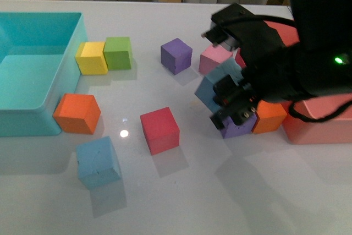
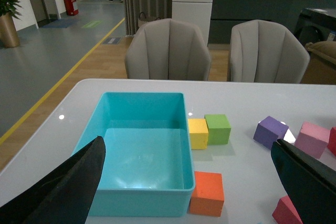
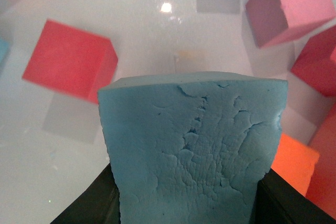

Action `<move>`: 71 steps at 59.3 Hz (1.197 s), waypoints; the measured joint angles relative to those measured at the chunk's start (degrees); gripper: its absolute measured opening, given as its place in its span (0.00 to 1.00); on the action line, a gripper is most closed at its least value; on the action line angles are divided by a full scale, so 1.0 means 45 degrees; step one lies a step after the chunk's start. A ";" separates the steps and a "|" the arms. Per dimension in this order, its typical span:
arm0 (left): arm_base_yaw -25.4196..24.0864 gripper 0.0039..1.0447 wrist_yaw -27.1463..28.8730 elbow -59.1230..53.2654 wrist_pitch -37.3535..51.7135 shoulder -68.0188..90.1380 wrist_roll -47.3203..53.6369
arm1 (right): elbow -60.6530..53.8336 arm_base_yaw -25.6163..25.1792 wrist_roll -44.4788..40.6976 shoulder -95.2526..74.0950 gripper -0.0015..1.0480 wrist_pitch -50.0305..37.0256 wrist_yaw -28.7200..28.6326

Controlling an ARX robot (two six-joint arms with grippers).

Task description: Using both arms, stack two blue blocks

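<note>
- Close to the robot's edge of the table (image 1: 181, 207), left of the middle, the free blue block (image 1: 99, 163) sat alone and flat, with nothing touching it.
- Just beyond it toward the middle lay a red cube (image 1: 159, 130), and an orange cube (image 1: 77, 113) rested against the near corner of the turquoise bin (image 1: 33, 119) on the left side.
- Over the right half of the table, the right gripper (image 1: 231, 103) was clenched on the second blue block (image 1: 212, 89). The cube looked tilted and lifted off the surface, and in the wrist view its pitted face (image 3: 194, 145) filled the space between the black fingers (image 3: 100, 203).
- Beneath that gripper, a purple cube (image 1: 237, 127) and another orange cube (image 1: 270, 116) sat beside a large pinkish-red box (image 1: 319, 122) at the right edge.
- The left gripper (image 2: 187, 150) did not show in the front view. Its own camera showed its fingers (image 2: 79, 182) spread wide with nothing between them, looking out over the bin.
- Farther back stood a yellow cube (image 1: 92, 57) touching a green cube (image 1: 117, 53), then a lone purple cube (image 1: 176, 55) and a pink cube (image 1: 213, 59), with chairs (image 2: 169, 51) past the far edge.
- My reading was that the pick was done and the carry was in hand. The next move seemed to call for swinging the held block toward the near-left, squaring it up over the free one, lowering it and letting go, perhaps with the left gripper steadying the lower block.
</note>
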State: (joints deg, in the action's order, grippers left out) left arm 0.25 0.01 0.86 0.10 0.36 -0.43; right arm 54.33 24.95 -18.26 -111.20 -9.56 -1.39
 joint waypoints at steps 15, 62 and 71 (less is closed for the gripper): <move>0.0000 0.92 0.0000 0.0000 0.0000 0.0000 -0.0005 | 0.3769 0.0554 0.0787 -0.2686 0.42 0.1423 0.0729; 0.0000 0.92 0.0000 0.0000 0.0000 0.0000 -0.0005 | 0.9510 0.0782 0.1520 -0.7801 0.41 0.3419 0.1263; 0.0000 0.92 0.0000 0.0000 0.0000 0.0000 0.0000 | 0.9666 0.0840 0.1540 -0.7985 0.41 0.3434 0.1268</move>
State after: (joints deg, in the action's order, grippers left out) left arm 0.25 0.01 0.86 0.10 0.36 -0.43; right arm 97.82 28.73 -11.33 -147.13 5.89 4.32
